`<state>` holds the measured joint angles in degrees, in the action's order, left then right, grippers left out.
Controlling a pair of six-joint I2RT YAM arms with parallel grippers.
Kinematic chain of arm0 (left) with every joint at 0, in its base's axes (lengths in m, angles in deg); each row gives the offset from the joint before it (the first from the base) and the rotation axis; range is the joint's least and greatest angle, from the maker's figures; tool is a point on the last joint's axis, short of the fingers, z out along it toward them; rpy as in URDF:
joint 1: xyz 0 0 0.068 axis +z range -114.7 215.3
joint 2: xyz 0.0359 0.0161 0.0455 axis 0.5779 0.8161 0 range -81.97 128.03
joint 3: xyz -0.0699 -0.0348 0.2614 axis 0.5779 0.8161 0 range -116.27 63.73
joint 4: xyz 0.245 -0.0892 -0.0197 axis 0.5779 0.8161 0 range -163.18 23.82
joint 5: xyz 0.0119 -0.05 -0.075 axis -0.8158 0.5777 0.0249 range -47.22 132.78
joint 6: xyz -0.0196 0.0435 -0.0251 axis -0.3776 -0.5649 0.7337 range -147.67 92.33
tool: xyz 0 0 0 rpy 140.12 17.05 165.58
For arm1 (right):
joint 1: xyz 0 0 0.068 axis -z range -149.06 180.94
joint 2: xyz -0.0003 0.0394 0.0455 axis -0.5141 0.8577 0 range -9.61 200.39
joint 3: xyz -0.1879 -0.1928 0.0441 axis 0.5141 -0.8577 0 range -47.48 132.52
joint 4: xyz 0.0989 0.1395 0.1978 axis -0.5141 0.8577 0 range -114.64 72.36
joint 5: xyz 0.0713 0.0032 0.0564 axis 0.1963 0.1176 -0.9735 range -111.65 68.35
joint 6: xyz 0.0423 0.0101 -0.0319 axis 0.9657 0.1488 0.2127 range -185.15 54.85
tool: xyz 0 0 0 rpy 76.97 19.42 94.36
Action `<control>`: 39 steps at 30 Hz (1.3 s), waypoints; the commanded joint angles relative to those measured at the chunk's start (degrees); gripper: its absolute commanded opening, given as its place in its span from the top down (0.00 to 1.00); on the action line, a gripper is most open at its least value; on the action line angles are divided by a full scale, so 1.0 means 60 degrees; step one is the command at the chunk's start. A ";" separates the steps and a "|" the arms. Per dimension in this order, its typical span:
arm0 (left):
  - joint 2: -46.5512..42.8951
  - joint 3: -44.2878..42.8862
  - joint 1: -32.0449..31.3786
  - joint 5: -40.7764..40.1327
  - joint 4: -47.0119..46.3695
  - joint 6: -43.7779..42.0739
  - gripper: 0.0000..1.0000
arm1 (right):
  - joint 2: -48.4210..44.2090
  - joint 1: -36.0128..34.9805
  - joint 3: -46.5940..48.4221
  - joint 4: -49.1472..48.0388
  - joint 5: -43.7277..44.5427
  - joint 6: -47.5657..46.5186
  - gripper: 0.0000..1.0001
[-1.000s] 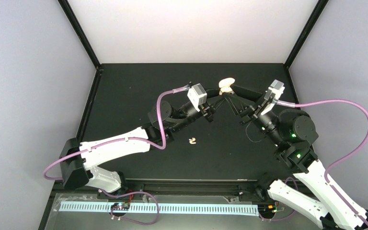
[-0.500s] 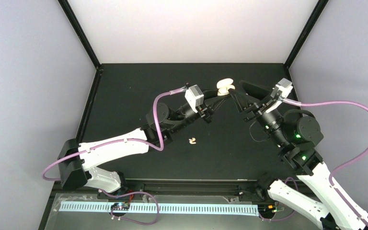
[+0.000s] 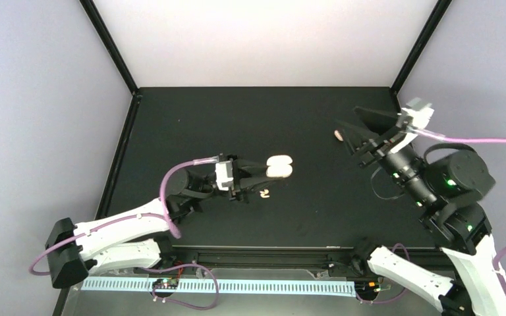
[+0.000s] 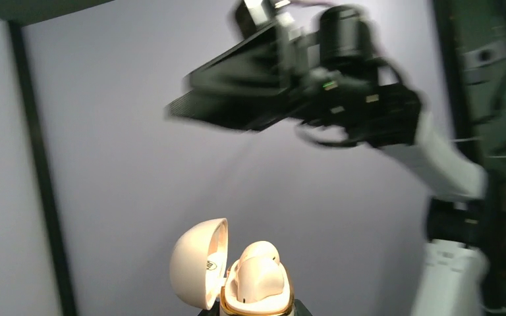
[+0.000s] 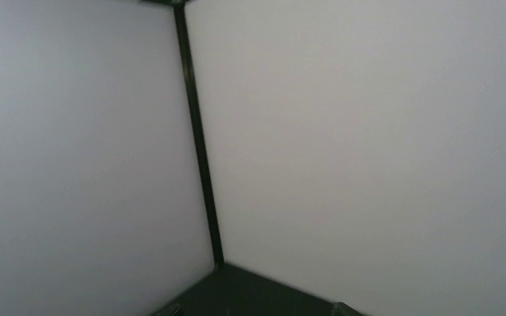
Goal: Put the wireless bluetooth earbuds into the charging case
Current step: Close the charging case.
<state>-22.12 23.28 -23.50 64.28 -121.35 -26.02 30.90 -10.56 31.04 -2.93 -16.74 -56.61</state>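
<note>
L pincer (image 3: 262, 169) pinching open charging case (image 3: 279, 166); R pincer (image 3: 350, 124) state unclear, blurry. Earbuds (image 3: 264, 193) loose on table (image 3: 171, 125), insertion pending.

Open table (image 3: 329, 191) lies right of the earbuds (image 3: 264, 193); the held charging case (image 3: 279, 167) crowds their far side.

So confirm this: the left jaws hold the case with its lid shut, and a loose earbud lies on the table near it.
Wrong on the lid: it stands open, swung aside, as the left wrist view shows. The left jaws do hold the case, and a loose earbud lies on the table near it.
</note>
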 commanded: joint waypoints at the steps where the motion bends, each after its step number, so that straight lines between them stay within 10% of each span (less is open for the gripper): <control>1: -0.0753 -0.0410 0.0059 0.2531 0.0870 -0.0289 0.98 | 0.0840 -0.0027 0.0323 0.2435 -0.1634 -0.0411 0.43; 13: -0.0337 -0.0979 0.0060 0.3183 0.1153 -0.0258 0.98 | 0.1472 -0.0018 0.0179 0.2618 -0.4415 0.0127 0.43; 39: 0.0522 -0.1679 0.0060 0.2335 0.1240 -0.0019 0.98 | 0.1048 -0.0025 0.0050 0.2724 -0.5737 -0.0089 0.43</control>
<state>-19.49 15.98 -23.50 79.40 -113.19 -26.65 37.52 -10.56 31.15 13.73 -49.33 -57.36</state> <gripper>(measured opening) 0.195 0.570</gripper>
